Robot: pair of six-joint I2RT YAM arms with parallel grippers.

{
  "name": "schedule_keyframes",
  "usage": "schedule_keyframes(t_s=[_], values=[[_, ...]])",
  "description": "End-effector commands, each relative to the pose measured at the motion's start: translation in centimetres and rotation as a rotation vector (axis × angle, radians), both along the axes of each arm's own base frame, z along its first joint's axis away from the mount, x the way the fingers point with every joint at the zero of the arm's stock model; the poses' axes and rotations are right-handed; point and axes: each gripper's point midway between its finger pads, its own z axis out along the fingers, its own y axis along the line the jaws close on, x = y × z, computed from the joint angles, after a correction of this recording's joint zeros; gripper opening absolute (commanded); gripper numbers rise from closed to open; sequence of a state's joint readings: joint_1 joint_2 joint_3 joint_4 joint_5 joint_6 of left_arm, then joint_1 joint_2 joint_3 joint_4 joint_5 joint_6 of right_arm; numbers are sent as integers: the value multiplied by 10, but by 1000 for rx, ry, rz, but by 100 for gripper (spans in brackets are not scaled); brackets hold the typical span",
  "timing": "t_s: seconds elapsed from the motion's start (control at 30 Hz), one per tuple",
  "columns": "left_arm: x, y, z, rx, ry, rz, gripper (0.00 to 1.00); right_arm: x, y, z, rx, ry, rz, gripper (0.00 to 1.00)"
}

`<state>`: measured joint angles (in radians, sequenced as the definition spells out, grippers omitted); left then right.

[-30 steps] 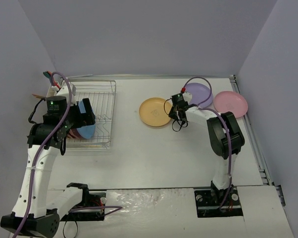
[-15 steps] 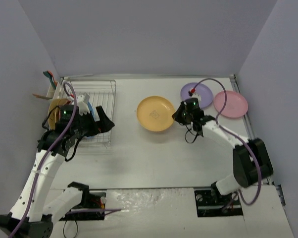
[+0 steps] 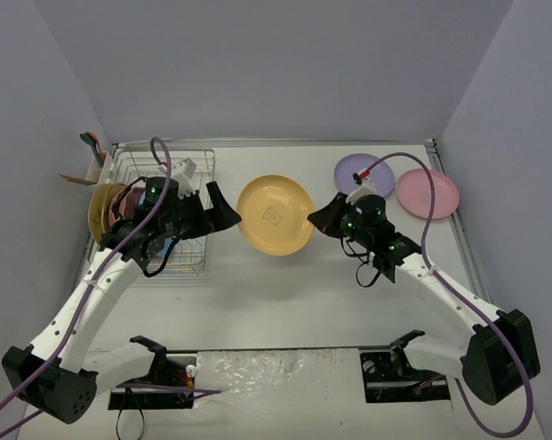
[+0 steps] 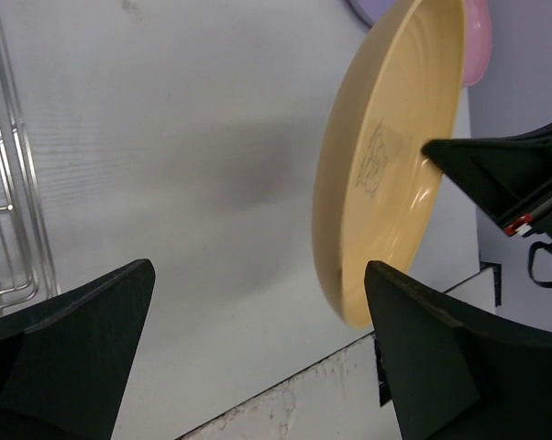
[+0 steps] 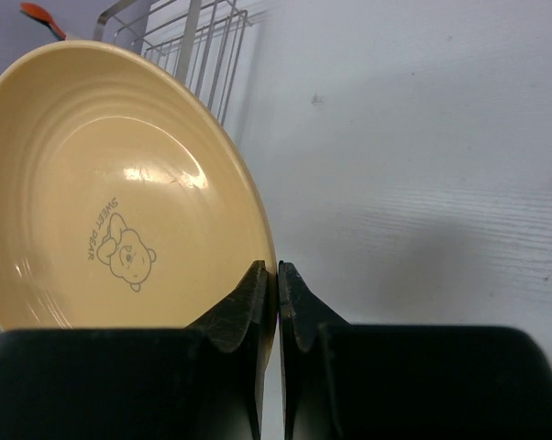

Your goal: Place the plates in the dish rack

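My right gripper [image 3: 324, 218] is shut on the right rim of a yellow plate [image 3: 276, 215] with a bear print, holding it tilted up above the table's middle. In the right wrist view its jaws [image 5: 277, 268] pinch the plate [image 5: 102, 183] at its edge. My left gripper [image 3: 225, 214] stands wide open at the plate's left side. In the left wrist view [image 4: 259, 268] the plate's [image 4: 386, 165] lower rim hangs just inside the right finger [image 4: 441, 357]. The dish rack [image 3: 180, 165] is behind the left arm, with a tan plate [image 3: 100, 209] at its left end.
A lilac plate [image 3: 363, 171] and a light pink plate [image 3: 427, 192] lie flat at the back right of the table. A small white caddy [image 3: 94, 167] with utensils hangs off the rack's far left corner. Grey walls close in on three sides.
The right arm lifted the yellow plate off the table. The left arm swung right from over the rack to meet it, jaws staying open.
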<state>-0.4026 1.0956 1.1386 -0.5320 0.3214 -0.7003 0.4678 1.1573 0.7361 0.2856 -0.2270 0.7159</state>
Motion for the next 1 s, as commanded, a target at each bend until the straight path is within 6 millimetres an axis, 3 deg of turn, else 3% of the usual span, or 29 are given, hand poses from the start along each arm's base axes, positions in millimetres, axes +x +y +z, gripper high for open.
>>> schedule_keyframes(t_s=[0.0,0.2,0.57,0.8,0.97], values=[[17,-29,64,-165,-140,-40,97,2,19,55,116,-146,56,0],[12,-43,65,-207,-113,-66,91,-2,25,62,130,-167,80,0],[6,-47,45,-204,-44,-73,64,-6,28,62,122,-183,96,0],[7,-51,41,-204,-27,-78,52,-7,30,64,121,-193,108,0],[5,-53,41,-206,-33,-90,34,-8,31,63,132,-193,114,0]])
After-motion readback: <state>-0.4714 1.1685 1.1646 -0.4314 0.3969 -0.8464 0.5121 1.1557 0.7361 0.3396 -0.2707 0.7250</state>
